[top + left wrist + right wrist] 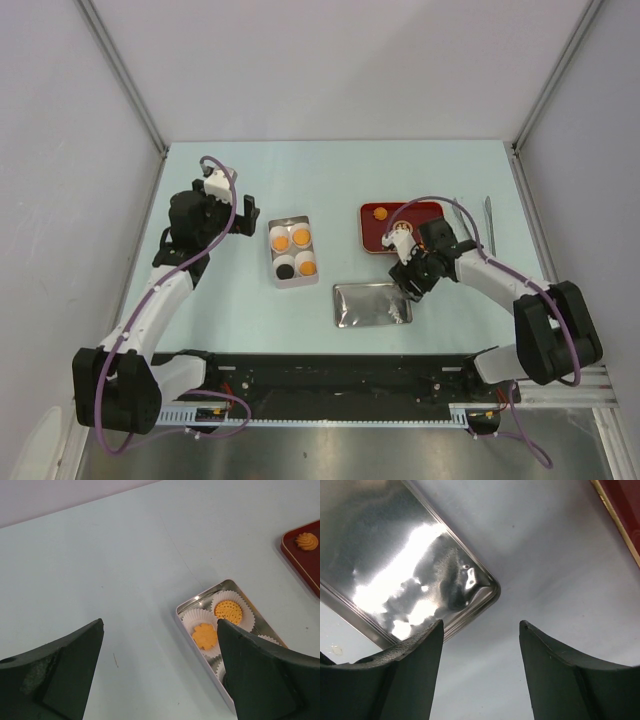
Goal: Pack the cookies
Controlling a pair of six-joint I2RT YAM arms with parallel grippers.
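Just left of the open tin [290,221], the left gripper [240,216] is hovering with its jaws standing wide apart and gripping nothing; in the left wrist view the table [125,555] and the tin's end are showing between its fingers [65,670]. To the right of the tin and slightly nearer the arm bases, the right gripper [408,286] is hanging with its jaws partly apart and empty, above the far-right corner of the shiny metal lid [365,305]. Inside the tin, four cookies [301,237] are sitting in white paper cups [192,620], one to a cup: three orange and one black, the black one occupying the near-left cup. Right of the tin and level with its far half, a red tray [415,215] is lying flat and carrying an orange swirl cookie [380,213] near its far-left corner. Farther right of the tin, past the tray, two slim metal tools [490,222] are lying on the table, apart from each other.
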